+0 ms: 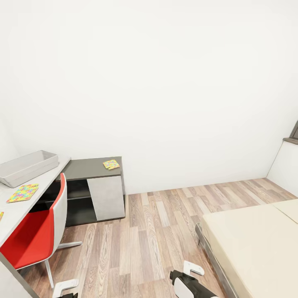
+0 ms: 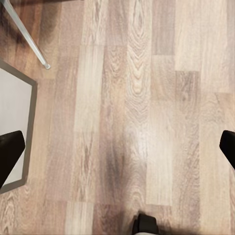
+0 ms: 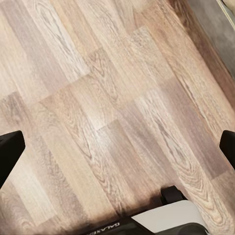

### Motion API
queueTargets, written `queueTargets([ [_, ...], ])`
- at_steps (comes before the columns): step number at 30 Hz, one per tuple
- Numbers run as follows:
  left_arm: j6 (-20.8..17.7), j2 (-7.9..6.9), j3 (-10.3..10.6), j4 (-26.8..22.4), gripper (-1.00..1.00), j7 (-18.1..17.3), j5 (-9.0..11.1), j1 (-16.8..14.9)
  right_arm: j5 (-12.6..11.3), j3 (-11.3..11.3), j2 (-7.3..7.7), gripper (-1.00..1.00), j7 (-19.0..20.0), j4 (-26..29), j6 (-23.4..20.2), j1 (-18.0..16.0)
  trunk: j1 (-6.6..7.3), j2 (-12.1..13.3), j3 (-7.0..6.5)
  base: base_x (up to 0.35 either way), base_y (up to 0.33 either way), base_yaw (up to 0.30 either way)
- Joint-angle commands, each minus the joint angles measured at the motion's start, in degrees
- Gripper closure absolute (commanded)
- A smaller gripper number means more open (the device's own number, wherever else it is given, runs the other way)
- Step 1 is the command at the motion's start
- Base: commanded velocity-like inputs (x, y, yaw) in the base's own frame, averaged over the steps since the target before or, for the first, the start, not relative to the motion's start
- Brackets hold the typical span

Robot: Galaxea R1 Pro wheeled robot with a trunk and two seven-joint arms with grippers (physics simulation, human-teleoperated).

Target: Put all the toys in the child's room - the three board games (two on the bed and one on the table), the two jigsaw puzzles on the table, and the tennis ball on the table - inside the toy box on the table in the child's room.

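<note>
Both arms hang low over bare wood-plank floor (image 2: pixel 127 98): in each wrist view the two dark fingers sit far apart at the frame's side edges with nothing between them, so the left gripper (image 2: pixel 117 147) and the right gripper (image 3: pixel 117 147) are spread wide and empty. In the head view only bits of the arms peek in along the bottom edge, the right arm's white and black casing (image 1: pixel 188 283) at lower centre. Further out, the toy box (image 1: pixel 29 167) sits at the left edge on the pale counter (image 1: pixel 16 209), and from here I cannot see anything inside it. One jigsaw puzzle (image 1: pixel 23 193) lies flat on the counter just in front of the box, apart from it; the second (image 1: pixel 111 164) lies on top of the dark grey cabinet (image 1: pixel 93 190) against the wall. A sliver of something coloured (image 1: pixel 1 216) shows at the far left edge, too cut off to name. The bed (image 1: pixel 252 244) fills the lower right, its visible mattress bare. By my reckoning the job is barely under way, if at all: both puzzles are still out. A red chair (image 1: pixel 39 236) tucked against the counter stands between the robot and the box and will crowd the approach.
</note>
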State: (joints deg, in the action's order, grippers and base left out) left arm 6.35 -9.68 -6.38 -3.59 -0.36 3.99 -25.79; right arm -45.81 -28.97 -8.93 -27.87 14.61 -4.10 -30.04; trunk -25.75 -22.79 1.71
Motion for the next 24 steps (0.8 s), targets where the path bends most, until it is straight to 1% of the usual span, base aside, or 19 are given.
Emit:
queueTargets([
  [1,0.2,0.02,-0.1,0.1,-1.0,0.0,0.4,0.0,-0.2,-0.5,0.04,-1.0,-0.4,0.1,-0.4,-0.1,-0.04,-0.1,0.13,0.0,0.0,0.0],
  [7,-0.1,0.1,-0.1,0.1,-1.0,-0.1,0.4,0.1,-0.2,-0.4,0.14,-1.0,-0.4,0.1,-0.3,-0.1,-0.04,-0.1,0.13,0.0,0.0,0.0],
  [10,-0.1,0.44,-0.1,0.8,-1.0,0.0,0.4,0.7,-0.2,-0.4,0.16,-1.0,-0.4,0.1,-0.3,-0.1,-0.04,-0.1,0.13,0.0,0.0,0.0],
  [16,0.0,1.04,0.0,1.6,-1.0,0.0,0.3,3.4,-0.2,-0.4,0.14,-1.0,-0.4,-0.3,-0.5,-0.1,-0.04,-0.1,0.13,0.0,0.0,0.0],
  [18,0.0,1.47,0.0,1.8,-1.0,0.0,0.4,4.4,-0.2,-0.4,0.11,-1.0,-0.4,-1.3,-0.5,-0.1,-0.04,-0.1,0.13,0.0,0.0,0.0],
  [24,0.0,1.96,0.0,1.9,-1.0,0.0,0.5,7.3,-0.2,-0.5,0.11,-1.0,-0.4,-4.8,-0.4,-0.1,-0.04,-0.1,0.13,0.0,0.0,0.0],
])
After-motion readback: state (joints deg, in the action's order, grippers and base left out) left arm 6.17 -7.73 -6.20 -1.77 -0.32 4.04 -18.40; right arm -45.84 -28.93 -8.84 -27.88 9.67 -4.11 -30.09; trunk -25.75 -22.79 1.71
